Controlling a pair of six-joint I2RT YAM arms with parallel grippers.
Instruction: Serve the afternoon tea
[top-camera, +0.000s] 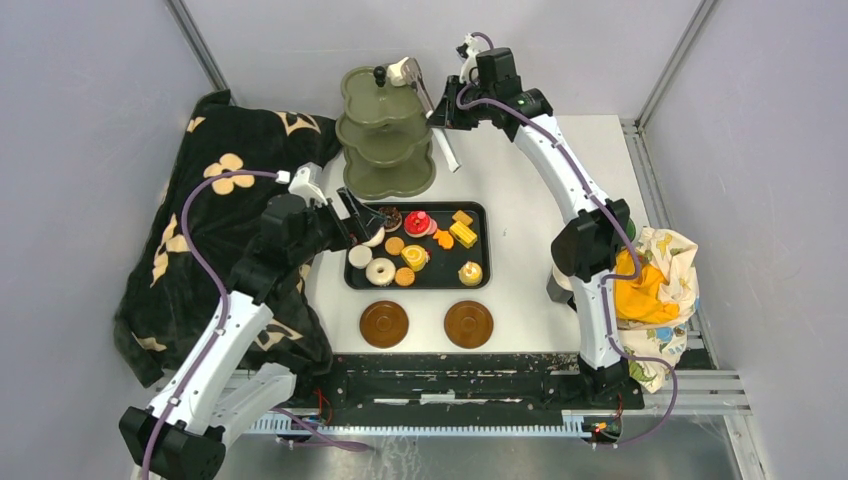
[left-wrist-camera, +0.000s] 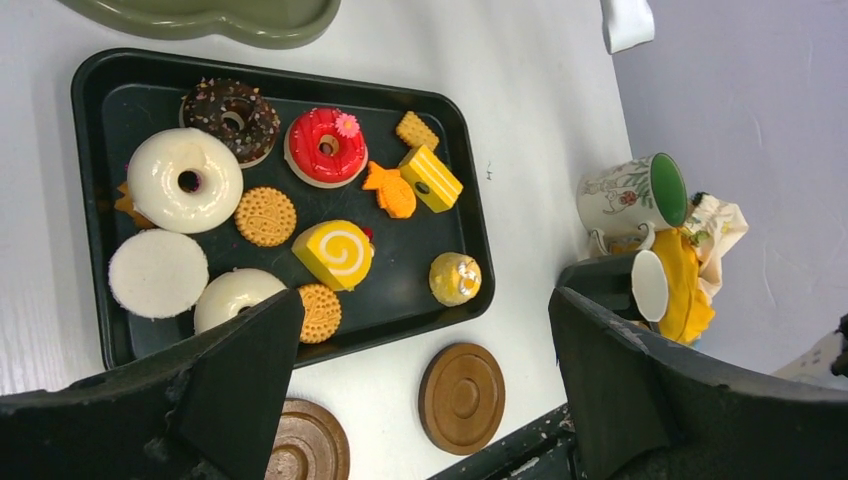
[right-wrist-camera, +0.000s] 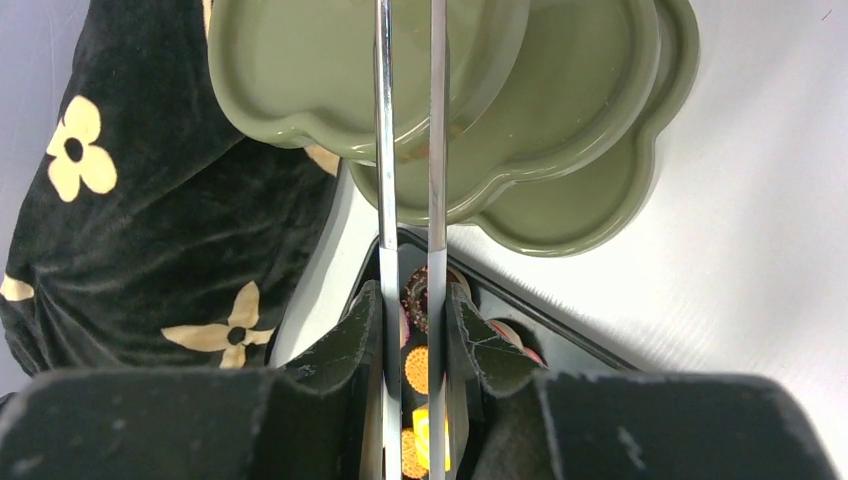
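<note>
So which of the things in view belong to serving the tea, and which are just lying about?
Part of the job: toy pastries, olive three-tier stand, two brown saucers, two mugs.
Aids or clutter: black tray, metal tongs, black flowered cloth, yellow patterned cloth.

Stand (top-camera: 385, 138) blocks far side of tray (top-camera: 442, 274); open approach from rt.

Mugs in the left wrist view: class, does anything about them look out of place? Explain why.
Yes. The floral mug and a second mug stand upright beside the crumpled yellow cloth, mouths facing up, not on the saucers.
</note>
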